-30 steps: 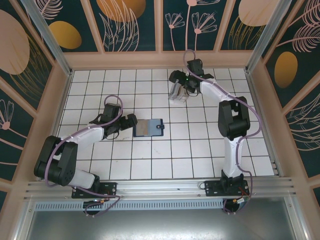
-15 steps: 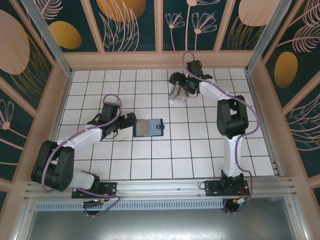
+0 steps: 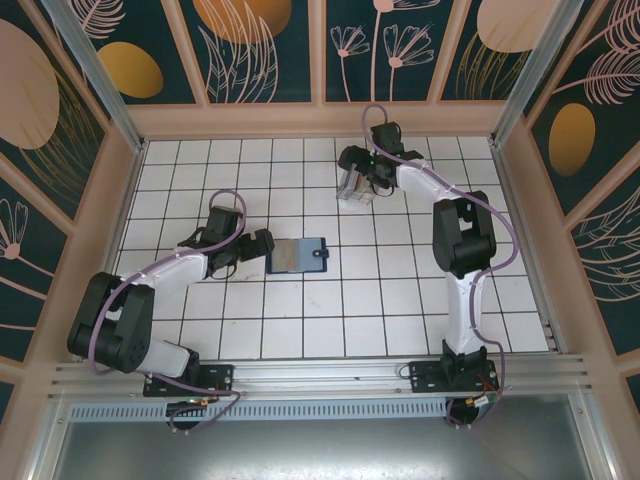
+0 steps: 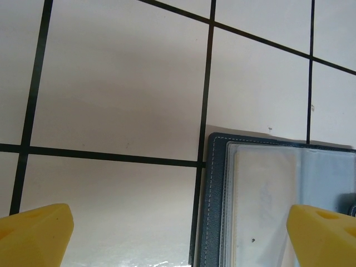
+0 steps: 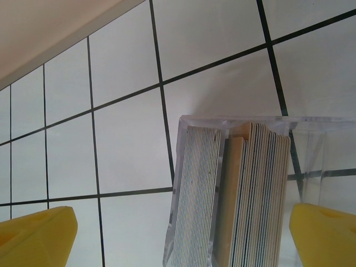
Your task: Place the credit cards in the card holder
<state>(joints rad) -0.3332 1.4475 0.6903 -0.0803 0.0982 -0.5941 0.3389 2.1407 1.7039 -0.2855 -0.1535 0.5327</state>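
Note:
The card holder [image 3: 298, 254] lies open on the tiles, navy with a clear pocket on its left page [image 4: 278, 194]. My left gripper [image 3: 262, 243] hovers at its left edge, open, yellow fingertips [image 4: 36, 233] wide apart with the holder's stitched border between them and nothing gripped. The credit cards [image 5: 245, 189] stand on edge in two packs, pale grey and beige, inside a clear plastic tray [image 5: 183, 125]. My right gripper [image 3: 352, 170] hangs over that tray [image 3: 355, 190], open, its fingertips [image 5: 325, 233] straddling the packs without touching them.
White tiled floor with black grout lines, ringed by a pale wooden rim [image 3: 320, 122] and patterned walls. The right arm's elbow [image 3: 458, 235] stands right of centre. Bare tiles [image 3: 330, 320] lie in front of the holder.
The right gripper has stayed in place over the tray. The left arm shifted a little and returned; its gripper stays at the holder's left edge.

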